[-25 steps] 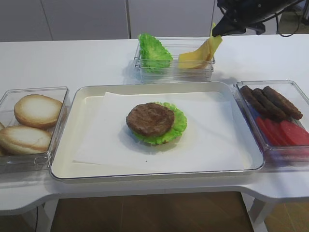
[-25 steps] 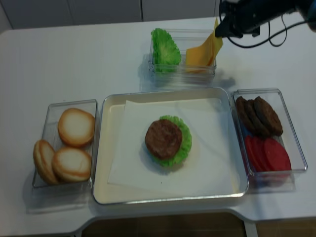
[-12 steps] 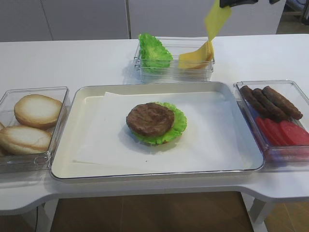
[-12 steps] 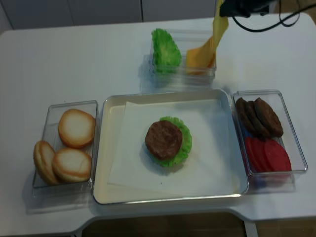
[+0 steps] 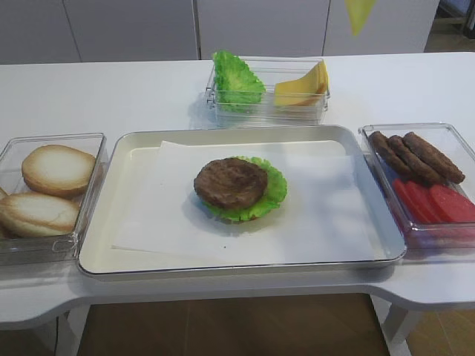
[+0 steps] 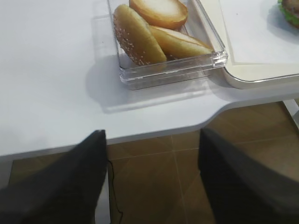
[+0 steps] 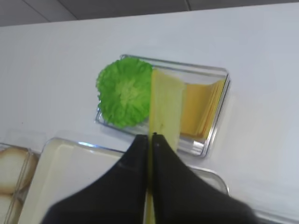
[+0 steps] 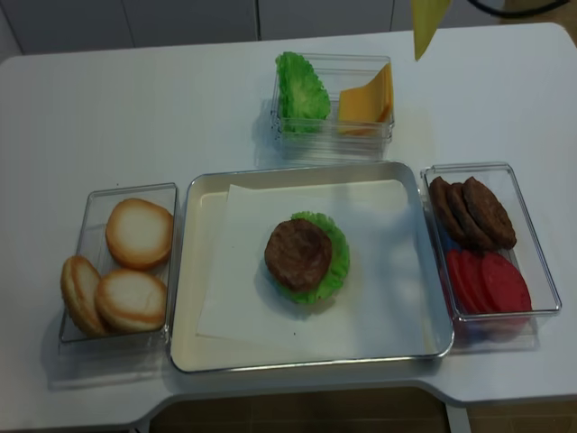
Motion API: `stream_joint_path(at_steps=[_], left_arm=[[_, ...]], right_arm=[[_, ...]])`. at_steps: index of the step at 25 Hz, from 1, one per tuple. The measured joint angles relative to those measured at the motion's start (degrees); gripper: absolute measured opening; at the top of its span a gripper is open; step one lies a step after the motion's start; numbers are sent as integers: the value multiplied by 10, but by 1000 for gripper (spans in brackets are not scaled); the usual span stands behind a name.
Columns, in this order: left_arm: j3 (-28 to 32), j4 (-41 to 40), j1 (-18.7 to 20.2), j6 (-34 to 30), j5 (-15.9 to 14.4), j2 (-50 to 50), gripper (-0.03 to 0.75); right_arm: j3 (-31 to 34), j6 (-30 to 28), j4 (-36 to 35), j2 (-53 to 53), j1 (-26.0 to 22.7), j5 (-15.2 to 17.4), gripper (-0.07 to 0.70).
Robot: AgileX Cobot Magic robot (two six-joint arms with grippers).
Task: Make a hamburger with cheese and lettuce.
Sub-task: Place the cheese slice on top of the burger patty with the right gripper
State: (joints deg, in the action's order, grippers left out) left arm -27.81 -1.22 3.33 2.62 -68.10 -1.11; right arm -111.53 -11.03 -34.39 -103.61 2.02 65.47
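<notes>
Above the table, right fingers (image 7: 150,136) pinch cheese (image 7: 166,108).

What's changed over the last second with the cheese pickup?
The right gripper, shut on one thin yellow cheese slice, has lifted it clear of the clear plastic bin, up past the frame top. The patty-and-lettuce stack on the tray and the other bins stayed put.

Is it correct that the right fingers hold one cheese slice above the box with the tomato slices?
Not quite. In the right wrist view, the right fingers pinch the cheese slice above the box with the lettuce leaves and cheese stack, not the tomato box.
</notes>
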Motion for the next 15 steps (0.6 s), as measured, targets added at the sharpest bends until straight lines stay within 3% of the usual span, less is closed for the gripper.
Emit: stream_joint_path(at_steps=[7,15], left_arm=[[0,0,0,0,0,0,459],[0,0,0,0,0,0,459]], right_arm=[[133,0,22,114,55,-2,1],[226,3,23,180,126,-2,1]])
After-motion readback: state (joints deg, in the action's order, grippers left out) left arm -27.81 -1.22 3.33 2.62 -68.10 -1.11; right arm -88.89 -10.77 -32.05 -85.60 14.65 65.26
